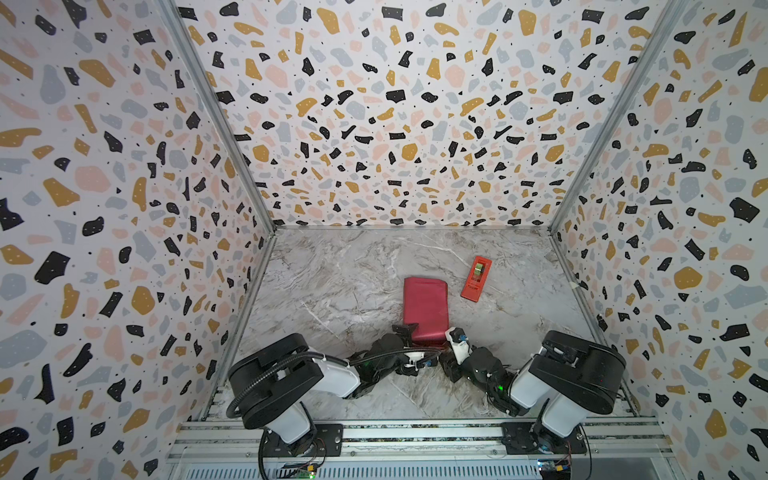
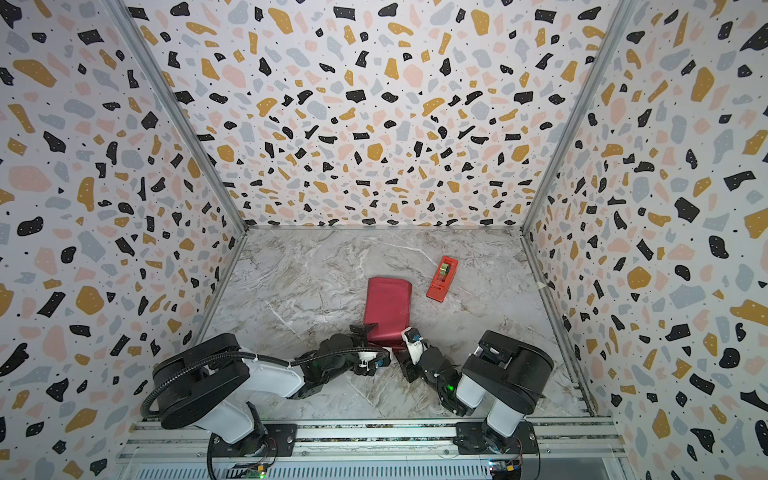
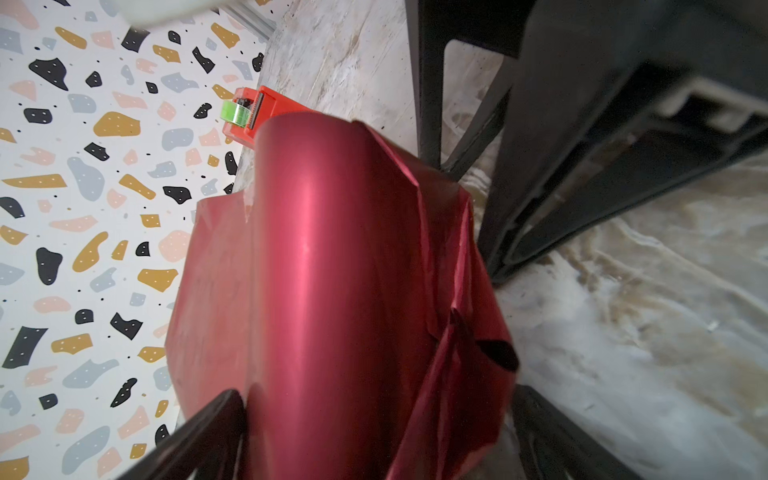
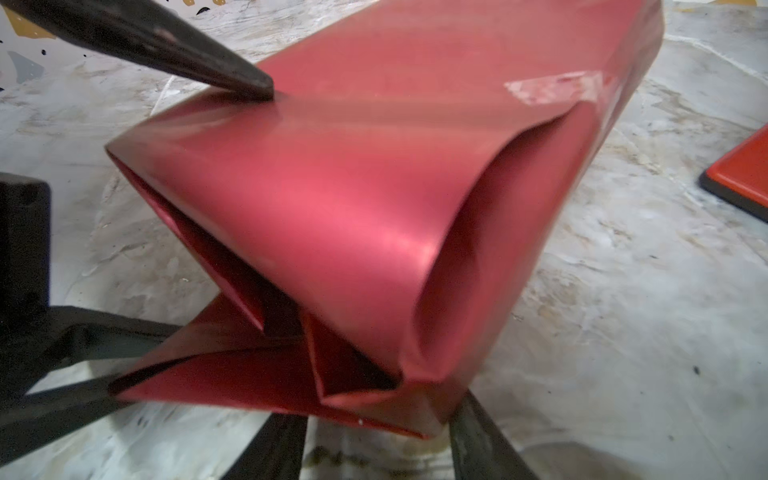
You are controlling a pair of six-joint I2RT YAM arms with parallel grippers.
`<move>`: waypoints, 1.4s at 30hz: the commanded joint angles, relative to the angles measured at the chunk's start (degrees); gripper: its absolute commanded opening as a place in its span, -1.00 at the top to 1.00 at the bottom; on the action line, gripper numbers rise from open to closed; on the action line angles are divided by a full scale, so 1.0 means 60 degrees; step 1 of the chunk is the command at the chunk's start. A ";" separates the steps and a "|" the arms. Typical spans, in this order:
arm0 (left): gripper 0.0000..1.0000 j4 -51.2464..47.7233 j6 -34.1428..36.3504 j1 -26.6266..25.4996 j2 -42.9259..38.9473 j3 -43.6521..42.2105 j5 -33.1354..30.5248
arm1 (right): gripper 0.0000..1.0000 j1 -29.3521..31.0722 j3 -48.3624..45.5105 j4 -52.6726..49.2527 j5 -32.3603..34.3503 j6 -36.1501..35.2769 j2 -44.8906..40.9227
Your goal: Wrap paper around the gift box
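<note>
My left gripper [image 3: 374,415] is spread wide around the near end of the paper [image 1: 424,307], with one fingertip [image 4: 245,83] touching its top face. My right gripper [image 4: 374,432] is half spread beneath the folded flaps at that same end; I cannot tell whether it pinches them. The paper is smooth, glossy crimson, wrapped into a boxy tube with creased, gaping ends and a strip of clear tape [image 4: 552,87] on top. It hides the gift box. The tube lies mid-table [image 1: 340,282] on veined grey marble. A flat red-orange tape dispenser [image 1: 476,278] with a green roll [image 3: 232,112] lies beyond, apart; its lettering is too small to read.
</note>
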 commanded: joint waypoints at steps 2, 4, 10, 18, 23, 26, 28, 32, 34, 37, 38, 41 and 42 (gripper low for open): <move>-0.92 0.0306 -0.0009 0.0083 0.0215 0.0090 0.0000 | -0.06 -0.0053 0.0081 0.0163 -0.0033 0.0100 0.0090; -0.88 0.0276 0.0035 0.0115 0.0277 0.0134 -0.0041 | -0.06 -0.0050 0.0081 0.0159 -0.0044 0.0081 0.0085; -0.74 0.0400 0.0057 0.0126 0.0496 0.0181 -0.0176 | -0.05 -0.0107 0.0041 0.0091 -0.0056 0.0100 -0.0013; -0.45 0.0982 0.0022 0.0189 0.0701 -0.0006 -0.0359 | -0.08 -0.0237 -0.0226 -0.0316 -0.0139 0.0304 -0.0654; -0.35 0.1083 0.0112 0.0187 0.0764 -0.0083 -0.0453 | -0.11 -0.0284 -0.0288 -0.0716 -0.0241 0.0396 -0.1161; -0.30 0.1103 0.0153 0.0209 0.0756 -0.0114 -0.0475 | -0.20 -0.0307 -0.0339 -0.1333 -0.0388 0.0470 -0.1844; -0.28 0.1080 0.0181 0.0196 0.0763 -0.0143 -0.0521 | -0.29 -0.0361 -0.0344 -0.2229 -0.0515 0.0578 -0.2701; -0.26 0.1025 0.0242 0.0208 0.0791 -0.0147 -0.0583 | -0.50 -0.0903 -0.0241 -0.4261 -0.1212 0.0816 -0.4574; -0.24 0.1027 0.0227 0.0203 0.0764 -0.0158 -0.0579 | -0.56 -0.1363 -0.0227 -0.4829 -0.1762 0.0875 -0.5428; -0.23 0.1026 0.0200 0.0198 0.0763 -0.0158 -0.0569 | -0.65 -0.1846 0.0088 -0.5416 -0.2373 0.0825 -0.5923; -0.23 0.1025 0.0185 0.0201 0.0763 -0.0151 -0.0548 | -0.69 -0.1911 0.0238 -0.5541 -0.2569 0.0693 -0.5885; -0.22 0.0999 0.0169 0.0202 0.0763 -0.0114 -0.0527 | -0.75 -0.1922 0.0413 -0.5668 -0.2707 0.0331 -0.5334; -0.23 0.0971 0.0146 0.0200 0.0754 -0.0092 -0.0513 | -0.76 -0.1913 0.0334 -0.5512 -0.2765 0.0315 -0.5053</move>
